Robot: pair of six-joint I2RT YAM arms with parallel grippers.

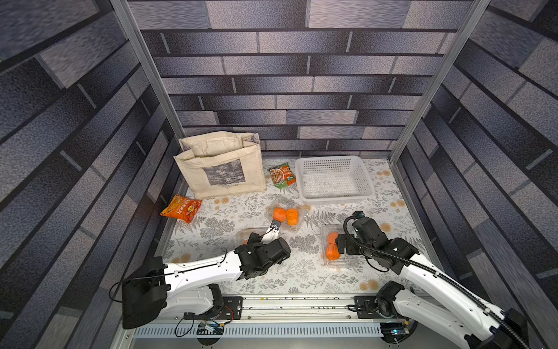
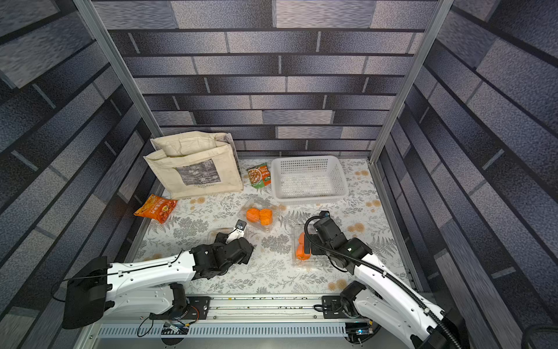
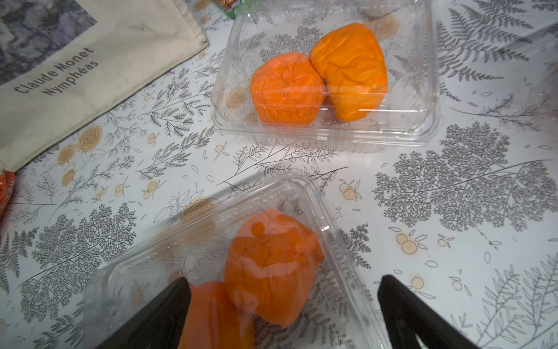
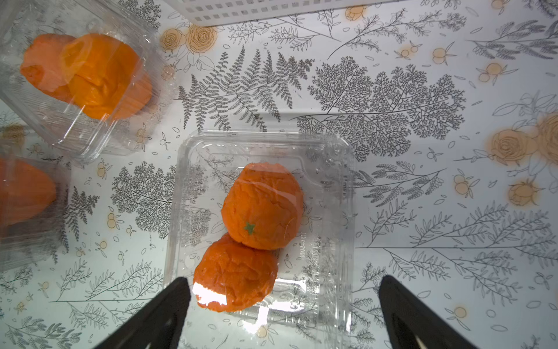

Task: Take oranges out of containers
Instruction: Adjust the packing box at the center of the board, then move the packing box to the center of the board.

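- Left gripper (image 3: pixel 283 279) is hovering, jaws spread wide and empty, over the left clamshell container (image 3: pixel 145 266), which is holding two oranges (image 3: pixel 271 263).
- Right gripper (image 4: pixel 282 278) is hanging open above the right clamshell container (image 4: pixel 332 196), also holding two oranges (image 4: pixel 262 205).
- Middle clamshell container (image 1: pixel 282 203) is lying near the white basket (image 1: pixel 332 163), with two oranges (image 1: pixel 280 214) sitting inside.

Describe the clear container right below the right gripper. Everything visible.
The container is a thin, see-through plastic clamshell, rectangular with rounded corners and a ridged rim. Its lid looks shut, with glare lying over the fruit. It lies flat on the floral tablecloth. Inside, an orange with a green stem star touches a second orange, both lumpy-skinned. The right gripper hangs over that end with jaws wide open, seemingly not touching it.
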